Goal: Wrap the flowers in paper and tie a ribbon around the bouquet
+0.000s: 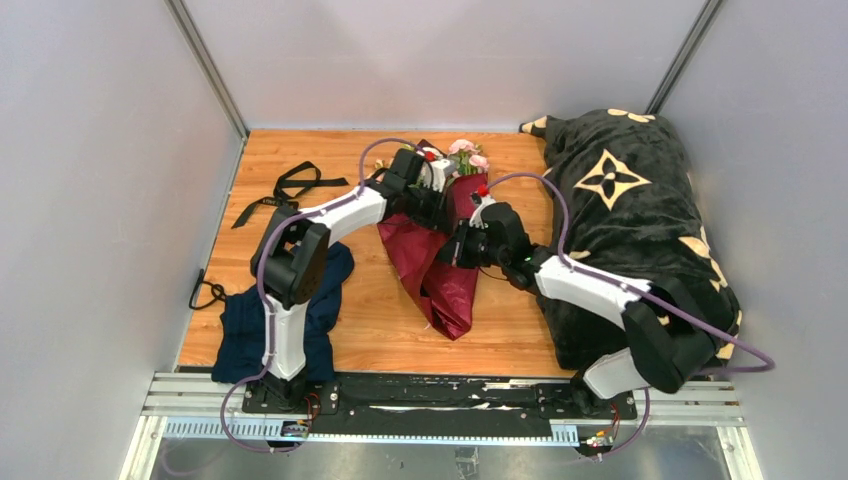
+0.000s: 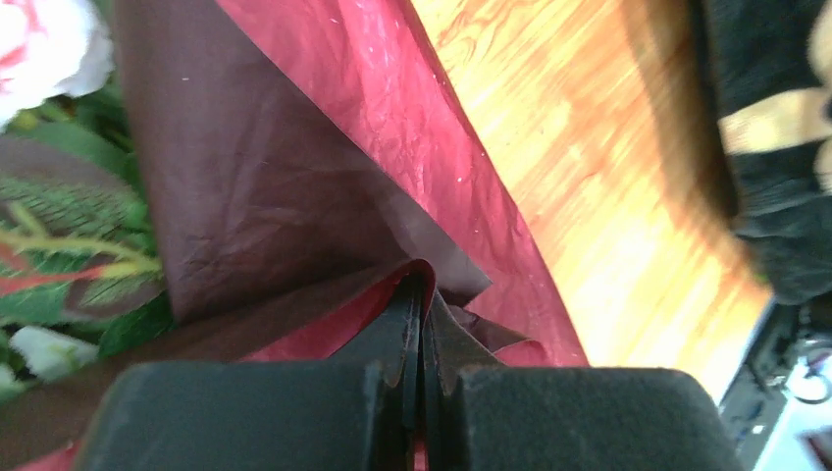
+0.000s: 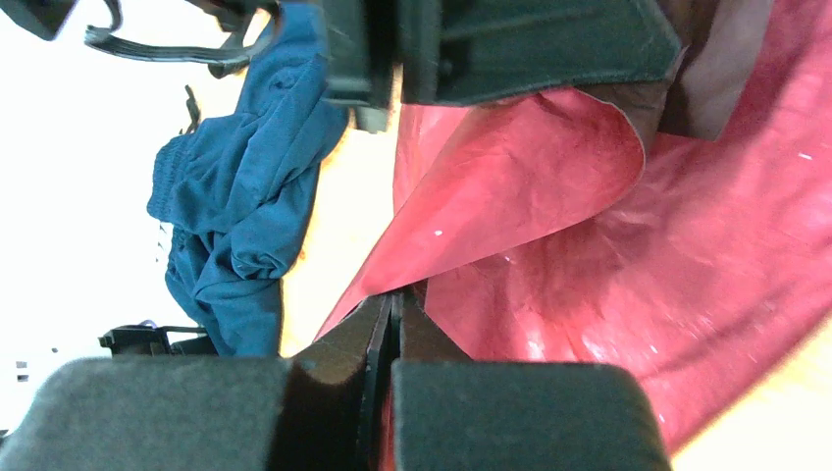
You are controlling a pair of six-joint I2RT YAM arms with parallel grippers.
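Wrapping stage here, not tying yet. Your left fingers (image 2: pixel 390 345) are pinched fully together on a fold of the paper (image 2: pixel 324 186), right up beside the flowers (image 2: pixel 39 44). The wrist view shows the sheet's edge caught between the tips. Your right fingers (image 3: pixel 355 345) are clamped tight too, with a flap of the same burgundy sheet nipped between them, further down the cone.

From above, the bouquet (image 1: pixel 445 285) lies mid-desk (image 1: pixel 380 330), blooms toward the back wall and pointed tail toward the arm bases. The paper looks half rolled and baggy to me, not a snug cone.

The ribbon (image 1: pixel 287 188) is lying in the far left corner, well apart from the bundle. The navy cloth (image 1: pixel 235 330) sits by the left arm's base and the black blanket (image 1: pixel 620 230) fills the right side.

My read on what's next: carry one flap across over the other so the overlap closes round the stems, and keep it pinned. That crinkly paper will likely spring open if both grips let go together, so I'd free only one arm. The left is nearer the ribbon, so I'd have the right hold the wrap while the left goes for it.
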